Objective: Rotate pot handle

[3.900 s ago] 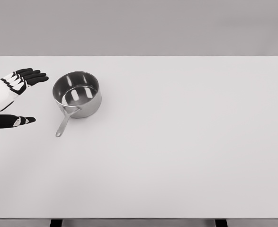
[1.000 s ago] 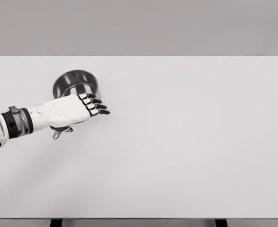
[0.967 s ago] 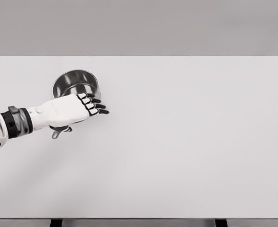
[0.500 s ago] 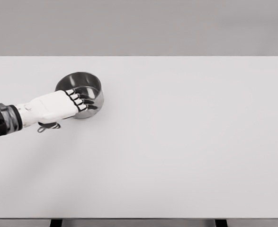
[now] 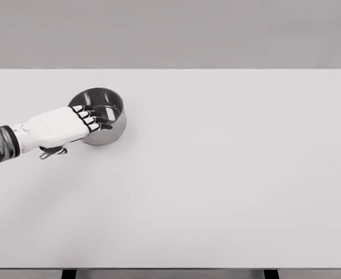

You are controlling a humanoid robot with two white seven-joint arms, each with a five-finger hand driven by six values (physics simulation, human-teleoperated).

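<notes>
At the near left edge of the head view, the left arm (image 5: 7, 142) comes in low and reaches out almost level across the white bench (image 5: 216, 186), angled slightly up toward the far side. Its dark wrist band sits close to the picture's edge, and the white back of the left robot hand (image 5: 63, 127) faces upward. Just under the heel of that hand, the tip of the pot's handle (image 5: 52, 152) pokes out, pointing toward the near left; the rest of the handle is covered by the hand, so whether the palm or thumb presses on it cannot be told. Beyond the knuckles, the dark fingers (image 5: 89, 117) lie together and reach over the near-left rim of the pot (image 5: 103, 113), bent a little downward into its opening. They are not spread wide and not closed into a fist; whether they grip the rim cannot be told. Farther on, the shiny metal pot stands upright on the left part of the bench, open side up, its far wall bare and showing reflections.
</notes>
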